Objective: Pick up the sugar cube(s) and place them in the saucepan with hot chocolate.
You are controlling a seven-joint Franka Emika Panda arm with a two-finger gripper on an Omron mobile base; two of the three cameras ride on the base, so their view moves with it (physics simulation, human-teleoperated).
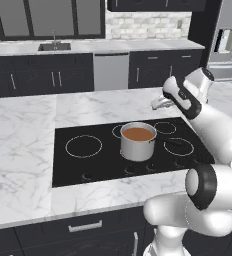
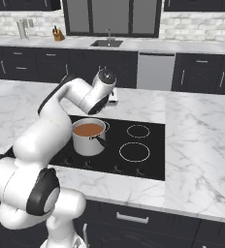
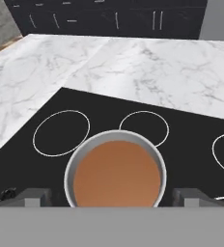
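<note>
One saucepan (image 1: 137, 142) of hot chocolate (image 1: 138, 134) stands upright on a black cooktop (image 1: 88, 160) set in the marble bench (image 1: 18, 150), its handle (image 2: 101, 142) toward the robot; the tool (image 3: 112, 195) hangs above, jaws wide, empty.

No legible text — none anywhere

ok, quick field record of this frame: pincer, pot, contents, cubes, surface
pincer: open, nothing between the tips, above the saucepan
saucepan: steel, upright on the black cooktop, handle pointing toward the robot's side
hot chocolate: smooth reddish-brown surface, close to the rim
sugar cubes: cannot make any out on the counter or cooktop
cooktop: four burner rings, set in a white marble island counter
background: sink on the rear counter
</note>
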